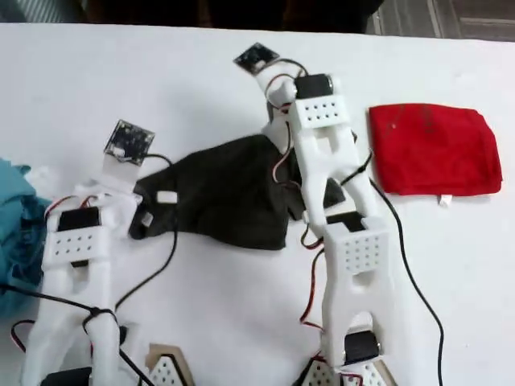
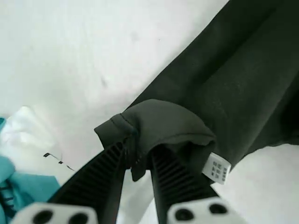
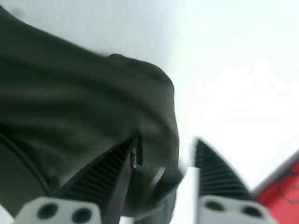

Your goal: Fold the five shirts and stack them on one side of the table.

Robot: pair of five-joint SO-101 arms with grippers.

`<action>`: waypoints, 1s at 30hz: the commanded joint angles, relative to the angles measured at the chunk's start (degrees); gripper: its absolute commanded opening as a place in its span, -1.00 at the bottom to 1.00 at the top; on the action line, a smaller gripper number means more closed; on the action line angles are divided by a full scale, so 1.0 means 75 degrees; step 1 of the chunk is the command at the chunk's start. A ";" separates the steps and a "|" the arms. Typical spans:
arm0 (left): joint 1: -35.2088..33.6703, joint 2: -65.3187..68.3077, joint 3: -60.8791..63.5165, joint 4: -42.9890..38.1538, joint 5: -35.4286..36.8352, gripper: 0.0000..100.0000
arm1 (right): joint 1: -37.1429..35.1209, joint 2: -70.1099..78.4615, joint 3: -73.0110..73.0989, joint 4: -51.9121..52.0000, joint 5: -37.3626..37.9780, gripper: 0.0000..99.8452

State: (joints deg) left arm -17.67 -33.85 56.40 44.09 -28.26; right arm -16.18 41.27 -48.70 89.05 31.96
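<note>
Pinched shut on the soft, rolled hem at the 9 o'clock end of the dark shirt [image 1: 225, 193] with the left gripper [image 2: 138, 148], likely to pull it flat. Opened wide around floppy cloth at 2 o'clock with the right gripper [image 3: 166, 141], not squeezing. Crumpled mid-table. Folded flat and square at 3 o'clock: red shirt [image 1: 434, 149].

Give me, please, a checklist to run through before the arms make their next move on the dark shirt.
1. Left gripper clamped on the dark shirt: ok.
2. Right gripper holding it: not ok; jaws apart, cloth between them.
3. Dark shirt lying flat: not ok; bunched.
4. Red shirt already folded: ok.
5. Teal shirt clear of the dark shirt: ok.
</note>
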 commanded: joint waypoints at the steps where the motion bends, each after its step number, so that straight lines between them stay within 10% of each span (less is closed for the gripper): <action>1: 0.0082 0.0000 -0.0041 -0.0082 0.0023 -0.95 | 0.0088 -0.0088 -0.1137 0.0580 -0.0152 -0.51; 7: 0.0082 0.0000 -0.0064 -0.0082 0.0023 -0.95 | -0.0053 -0.0182 -0.1430 0.1682 -0.0774 -0.76; 19: 0.0105 0.0000 -0.0076 -0.0094 0.0023 -0.95 | -0.0686 -0.2784 0.4560 0.1635 -0.1606 -0.68; 30: 0.0105 0.0000 -0.0053 -0.0094 0.0023 -0.95 | -0.1201 -0.2772 0.5380 0.1002 -0.2028 -0.68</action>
State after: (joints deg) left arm -17.76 -33.85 56.40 44.09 -28.26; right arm -24.53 20.62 -8.35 98.02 18.07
